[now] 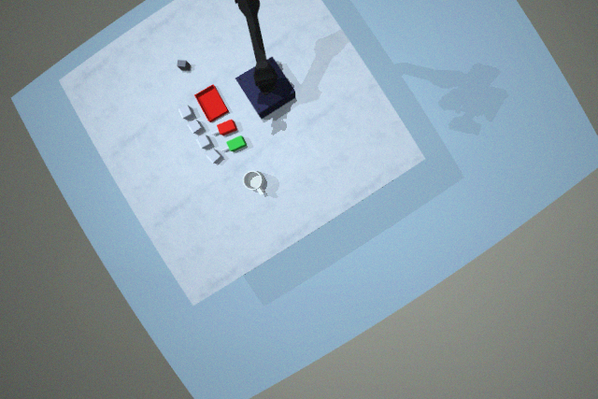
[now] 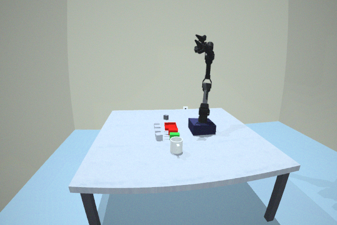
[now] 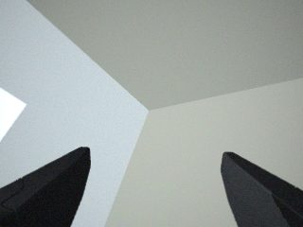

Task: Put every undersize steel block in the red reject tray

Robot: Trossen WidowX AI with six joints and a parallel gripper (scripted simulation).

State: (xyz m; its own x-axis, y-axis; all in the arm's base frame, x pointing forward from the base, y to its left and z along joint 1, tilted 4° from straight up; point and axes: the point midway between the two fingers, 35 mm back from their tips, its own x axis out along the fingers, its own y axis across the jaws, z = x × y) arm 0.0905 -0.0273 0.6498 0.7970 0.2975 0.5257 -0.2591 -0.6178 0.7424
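The claw [image 2: 196,39] [image 3: 155,158] is hovering high above the counter [image 1: 308,182] [image 2: 185,173], released. In the top view, the green gauge [image 1: 236,143] is lying at five o'clock from the red tray [image 1: 211,103] [image 2: 170,125].

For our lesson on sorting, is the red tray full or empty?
Empty: the top view shows only bare red floor inside the tray.

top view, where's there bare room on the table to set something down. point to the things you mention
Open patches: between the white mug [image 1: 248,187] [image 2: 176,146] and the table's [image 1: 308,220] [image 2: 185,185] near edge in the exterior view, and right of the navy base [image 1: 251,92] [image 2: 204,129] there. Crowded: around the red tray [image 1: 211,103] [image 2: 170,127], gauges and block row.
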